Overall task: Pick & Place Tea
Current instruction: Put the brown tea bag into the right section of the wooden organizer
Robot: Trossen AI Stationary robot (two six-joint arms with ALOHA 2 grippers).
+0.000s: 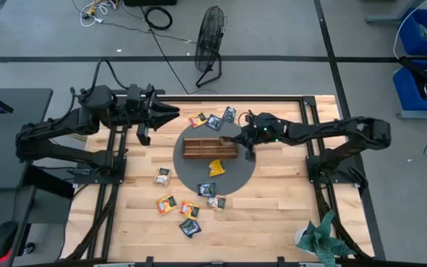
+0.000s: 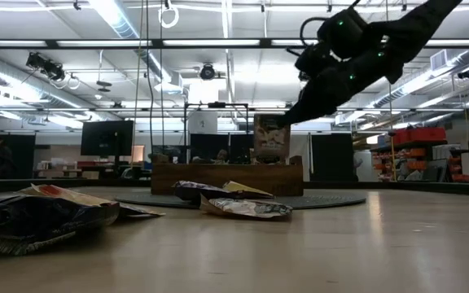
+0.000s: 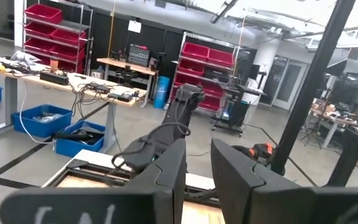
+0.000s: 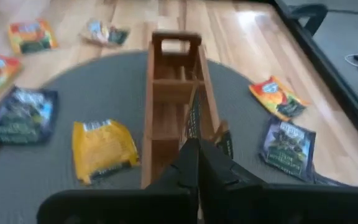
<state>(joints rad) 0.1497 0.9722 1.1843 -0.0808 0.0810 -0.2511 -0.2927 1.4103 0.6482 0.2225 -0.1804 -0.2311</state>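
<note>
While your right gripper (image 1: 237, 138) hangs over the right end of the long brown wooden compartment tray (image 1: 199, 150), just right of the high view's centre, its fingers are pinched on a dark, flat tea sachet (image 4: 194, 115) that stands on edge, upright, over the tray's end compartment. In the right wrist view the sachet sits directly ahead of the fingertips, its flat face running along the tray's long axis, so the coming move looks like a straight lowering into that slot, then letting go. The tray's long axis lies across the high view, left to right, on the round grey mat (image 1: 236, 174).

You have the left gripper (image 1: 167, 113) parked at the upper left of the table, fingers clenched with only a sliver between them, well apart from the tray; the right arm is plainly the nearer one.

Other sachets lie flat: a yellow square sachet (image 1: 216, 167) on the mat below the tray, an orange sachet (image 1: 198, 119) and a blue-dark sachet (image 1: 214, 122) above it, and several more mixed-colour ones scattered toward the lower centre of the pale wooden tabletop (image 1: 273, 215)
</note>
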